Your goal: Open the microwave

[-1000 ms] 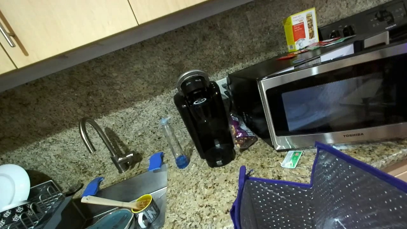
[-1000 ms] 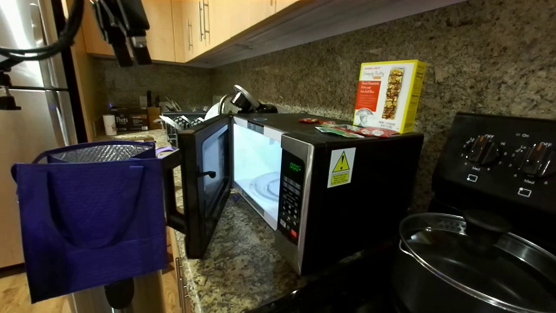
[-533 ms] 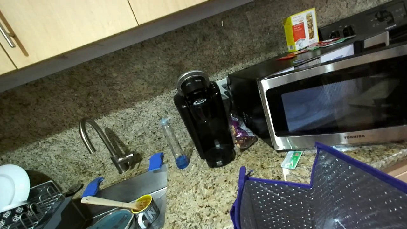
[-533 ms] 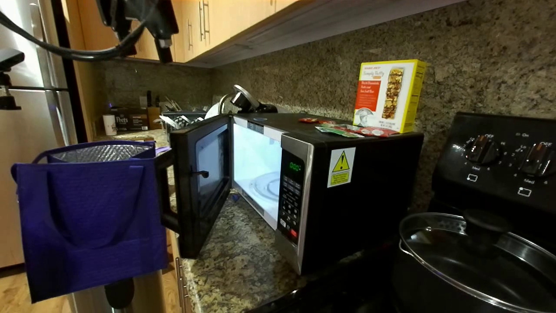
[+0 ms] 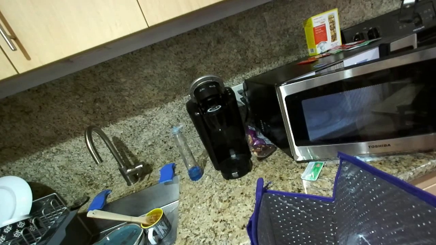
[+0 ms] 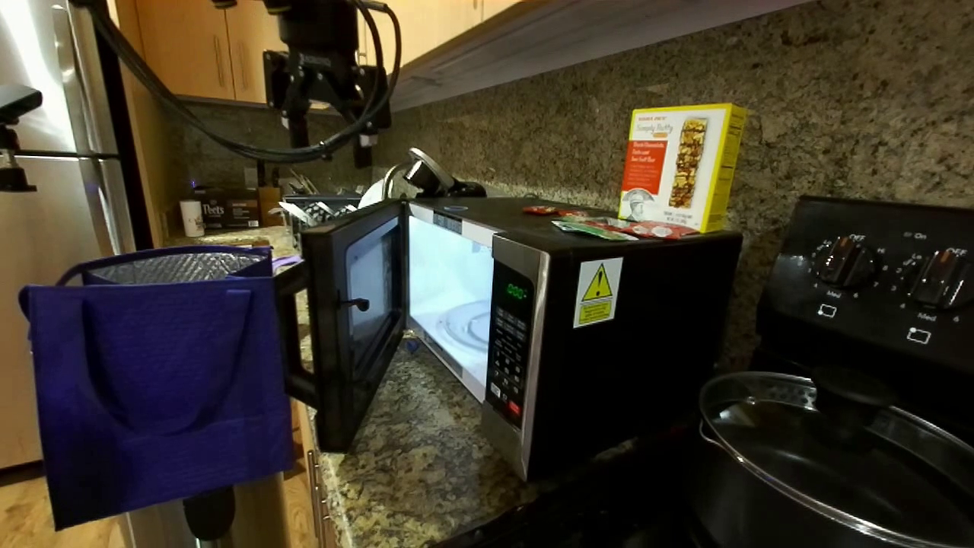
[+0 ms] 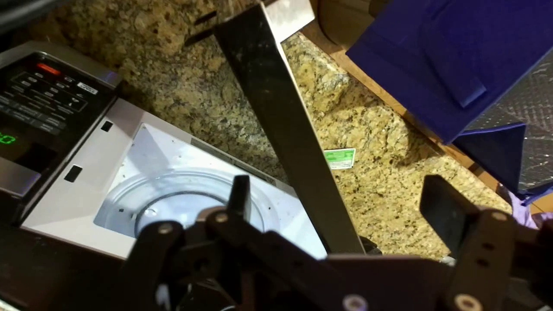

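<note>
Wrist view shows us the black two-fingered gripper with its fingers spread wide apart, higher than the boxy stainless-steel and black microwave, which stands on the speckled tan granite counter. We see also the microwave's dark-windowed door standing open, near the purple fabric bag.
</note>
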`<state>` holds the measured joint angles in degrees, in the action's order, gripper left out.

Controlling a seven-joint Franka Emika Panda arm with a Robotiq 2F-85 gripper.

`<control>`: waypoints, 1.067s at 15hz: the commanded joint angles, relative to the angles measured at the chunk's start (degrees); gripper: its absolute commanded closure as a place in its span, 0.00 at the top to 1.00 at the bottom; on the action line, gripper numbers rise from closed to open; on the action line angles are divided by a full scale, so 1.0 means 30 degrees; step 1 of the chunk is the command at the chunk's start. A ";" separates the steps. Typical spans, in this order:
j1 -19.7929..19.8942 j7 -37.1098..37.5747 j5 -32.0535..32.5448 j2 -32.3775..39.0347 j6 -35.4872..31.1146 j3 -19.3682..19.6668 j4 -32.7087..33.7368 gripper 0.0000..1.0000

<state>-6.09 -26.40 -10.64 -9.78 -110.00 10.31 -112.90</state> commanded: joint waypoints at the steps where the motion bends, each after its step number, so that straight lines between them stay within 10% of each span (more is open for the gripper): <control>1: 0.0843 0.0436 0.0985 0.2237 0.0521 -0.1066 0.1777 1.00; 16: 0.1442 0.1133 0.1590 0.3288 0.2989 -0.2599 0.1788 1.00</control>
<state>-3.01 -23.06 -4.25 1.31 -104.25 4.16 -107.36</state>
